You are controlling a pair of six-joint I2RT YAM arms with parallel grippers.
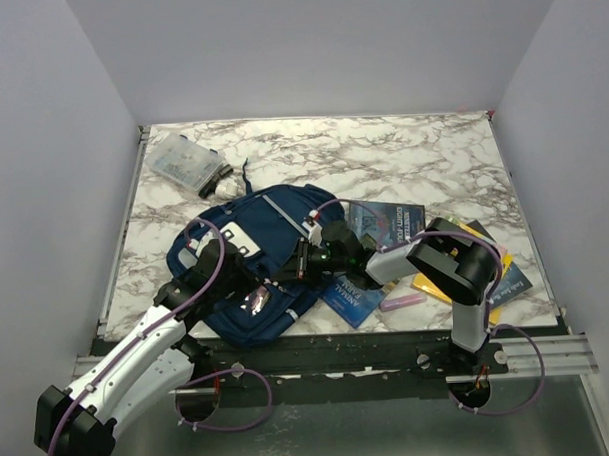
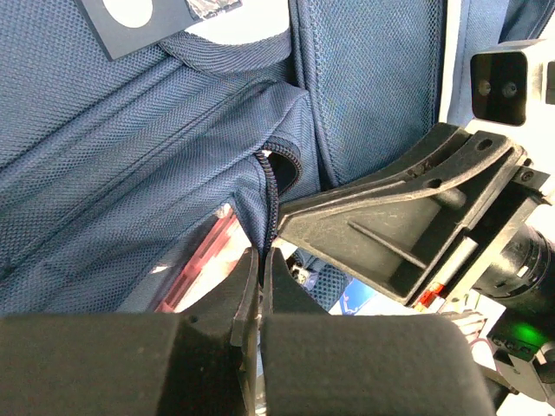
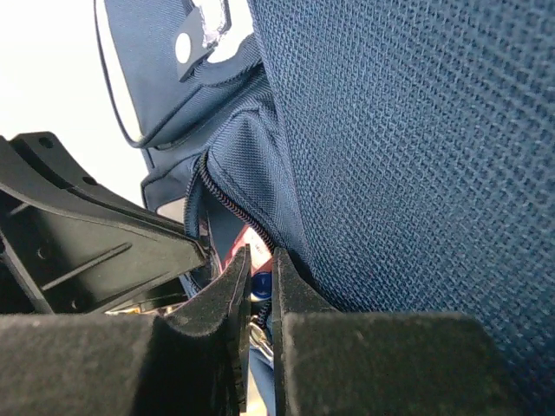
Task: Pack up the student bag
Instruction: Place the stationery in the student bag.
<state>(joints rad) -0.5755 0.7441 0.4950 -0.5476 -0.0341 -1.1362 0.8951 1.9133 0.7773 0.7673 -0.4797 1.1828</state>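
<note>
Left arm [image 1: 139,359], right arm [image 1: 456,268] angled inward, wrists close; left fingers [image 2: 230,299], right fingers [image 3: 225,290] nearly together.

We saw a bench [image 1: 402,155] with a white and grey marble pattern. The student bag [image 1: 274,214] lay on its near left part and reached toward the middle. A clear plastic box [image 1: 185,162] sat near the far left corner, beyond the bag. To the bag's right lay a dark blue book [image 1: 389,223]. A blue booklet [image 1: 349,296] rested at the near edge, with a small pink object [image 1: 402,302] just beside it. A yellow book [image 1: 430,285] and another blue book [image 1: 513,281] lay toward the right edge, partly hidden.
</note>
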